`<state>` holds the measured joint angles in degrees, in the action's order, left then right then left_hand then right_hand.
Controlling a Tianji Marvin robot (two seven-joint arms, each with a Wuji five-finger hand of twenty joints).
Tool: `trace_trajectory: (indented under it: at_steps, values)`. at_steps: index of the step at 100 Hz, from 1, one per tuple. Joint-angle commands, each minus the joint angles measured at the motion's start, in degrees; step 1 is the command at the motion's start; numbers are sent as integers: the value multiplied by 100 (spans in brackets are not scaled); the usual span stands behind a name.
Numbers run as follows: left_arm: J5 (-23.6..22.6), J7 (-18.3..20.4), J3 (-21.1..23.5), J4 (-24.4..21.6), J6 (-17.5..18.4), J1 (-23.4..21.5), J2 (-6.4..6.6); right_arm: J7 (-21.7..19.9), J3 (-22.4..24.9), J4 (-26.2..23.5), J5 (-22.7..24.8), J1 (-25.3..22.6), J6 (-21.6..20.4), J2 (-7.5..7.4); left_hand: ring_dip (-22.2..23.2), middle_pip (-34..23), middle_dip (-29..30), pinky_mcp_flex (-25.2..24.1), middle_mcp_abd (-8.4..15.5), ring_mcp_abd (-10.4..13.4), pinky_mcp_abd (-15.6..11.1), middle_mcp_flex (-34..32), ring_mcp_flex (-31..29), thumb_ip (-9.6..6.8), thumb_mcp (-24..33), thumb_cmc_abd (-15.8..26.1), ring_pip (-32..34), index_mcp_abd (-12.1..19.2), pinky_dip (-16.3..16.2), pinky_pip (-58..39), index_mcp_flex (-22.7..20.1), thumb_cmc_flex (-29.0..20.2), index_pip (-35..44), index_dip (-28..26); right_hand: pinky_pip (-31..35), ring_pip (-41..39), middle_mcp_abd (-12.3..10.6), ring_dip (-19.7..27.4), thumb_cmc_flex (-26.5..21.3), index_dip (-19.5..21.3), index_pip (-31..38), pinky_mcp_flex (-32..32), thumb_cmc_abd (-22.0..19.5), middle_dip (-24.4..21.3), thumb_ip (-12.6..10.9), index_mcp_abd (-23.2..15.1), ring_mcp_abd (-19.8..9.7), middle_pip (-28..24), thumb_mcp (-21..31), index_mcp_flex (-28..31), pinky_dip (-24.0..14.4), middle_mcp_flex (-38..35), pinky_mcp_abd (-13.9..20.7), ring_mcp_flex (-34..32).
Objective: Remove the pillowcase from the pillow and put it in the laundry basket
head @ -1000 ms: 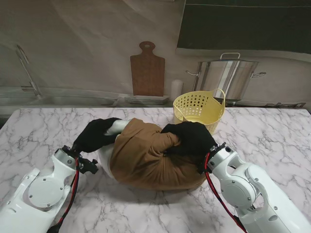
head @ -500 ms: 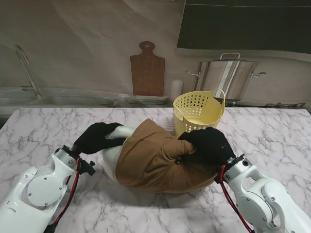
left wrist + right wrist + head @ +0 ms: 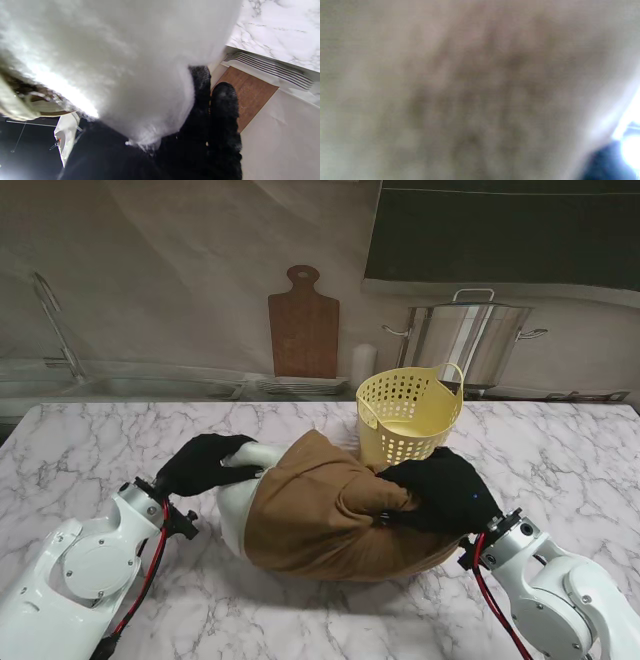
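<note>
Brown fabric pillowcase [image 3: 330, 515], bunched in my right hand [image 3: 440, 492] fingers, half-covers the white pillow [image 3: 240, 495] my left hand [image 3: 205, 463] clamps, on marble table [image 3: 90, 450] beside the yellow perforated laundry basket [image 3: 408, 412].

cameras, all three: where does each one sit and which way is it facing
Stand view: above the shoulders, looking down at the table; both arms, left hand on the white pillow, right hand gripping the brown pillowcase, basket behind.
Left wrist: along the black fingers, pressed against the pillow.
Right wrist: too close, only blurred brown cloth.
Shared: stand and left wrist both show pillow and left hand.
</note>
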<state>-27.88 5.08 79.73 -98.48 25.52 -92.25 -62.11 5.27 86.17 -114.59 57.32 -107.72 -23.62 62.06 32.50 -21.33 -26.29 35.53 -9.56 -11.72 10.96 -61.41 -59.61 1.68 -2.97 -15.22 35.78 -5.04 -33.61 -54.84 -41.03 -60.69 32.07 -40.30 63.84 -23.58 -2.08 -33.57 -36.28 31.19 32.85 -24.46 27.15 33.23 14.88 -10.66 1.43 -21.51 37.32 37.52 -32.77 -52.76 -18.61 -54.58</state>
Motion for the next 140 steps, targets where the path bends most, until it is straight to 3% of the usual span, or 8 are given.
trace_trajectory:
  at_steps: [1, 23, 41, 75, 92, 97, 105, 140]
  values:
    - [-38, 63, -45, 225, -155, 44, 17, -154, 63, 93, 32, -101, 87, -73, 119, -145, -105, 79, 8, 59, -197, -136, -116, -209, 389, -27, 91, 85, -5, -2284, -513, -886, 570, -319, -409, 582, -306, 461, -909, 339, 251, 429, -513, -434, -664, -1307, -94, 239, 1464, 198, 168, 483, -13, 568]
    - [-24, -9, -199, 372, -353, 202, -9, -87, 78, 86, 51, -85, 24, -68, 110, -143, -115, 91, -8, 51, -205, -127, -119, -209, 398, -25, 103, 72, 12, -2307, -516, -892, 557, -331, -976, 1116, 329, 999, 1432, -284, -814, 990, -271, -1165, -997, -161, 270, 254, -11, -875, 107, 1666, -177, 1431]
    - [9, -16, -271, 392, -411, 261, -17, -21, -61, -52, 262, 30, 183, -77, 101, -140, -117, 93, -4, 43, -205, -120, -116, -204, 394, -16, 104, 68, 24, -2324, -511, -881, 548, -331, -1485, 1261, 443, 1170, 1669, -944, -2739, 1311, -296, -1299, -1035, 251, 425, 289, -561, -2622, 201, 2364, -454, 1711]
    - [18, 68, -374, 320, -467, 325, -4, 129, -708, -296, 511, 518, 564, -74, 86, -139, -119, 111, -11, 39, -215, -124, -122, -204, 401, -18, 109, 57, 54, -2340, -509, -896, 551, -336, -1891, 1598, 843, 1592, 2535, -653, -2926, 1376, -688, -1759, -977, 815, 880, 505, -687, -2720, 420, 3205, -923, 2200]
    - [-45, 13, -393, 330, -522, 339, -13, 227, -1040, -80, 739, 834, 602, -105, 81, -142, -121, 124, -27, 39, -219, -127, -126, -203, 403, -26, 117, 52, 65, -2353, -512, -900, 558, -339, -1135, 565, -187, 867, -263, -82, -872, 708, -835, -806, -1190, -534, -32, -726, -1788, -847, 426, 515, -699, 328]
    - [-63, -1, -375, 334, -528, 332, -14, 257, -1065, -14, 680, 839, 625, -96, 80, -141, -121, 128, -30, 29, -217, -124, -128, -204, 406, -22, 120, 48, 67, -2358, -512, -903, 557, -336, -997, 343, -305, 661, -987, -1061, 1121, 617, -673, -316, -1141, -912, -190, -966, -1798, -487, 523, -208, -687, -60]
    - [-108, 2, -331, 346, -543, 326, -10, 294, -993, 37, 527, 751, 653, -74, 78, -142, -122, 125, -44, 26, -208, -127, -133, -206, 412, -28, 126, 37, 74, -2362, -514, -915, 556, -333, -838, 40, -368, 461, -654, -1081, 1774, 421, -599, 415, -677, -846, -312, -1481, -209, 356, 520, -954, -601, -497]
    - [-214, -29, -301, 475, -727, 394, -14, 582, 99, -113, 532, -176, -72, -42, 67, -150, -127, 162, -65, 14, -219, -139, -148, -212, 418, -49, 147, 35, 99, -2388, -530, -918, 565, -325, -679, -224, -480, 43, -880, 509, 1899, 275, -629, 1886, -319, -1571, -461, -2344, 834, 826, 568, -934, -365, -459]
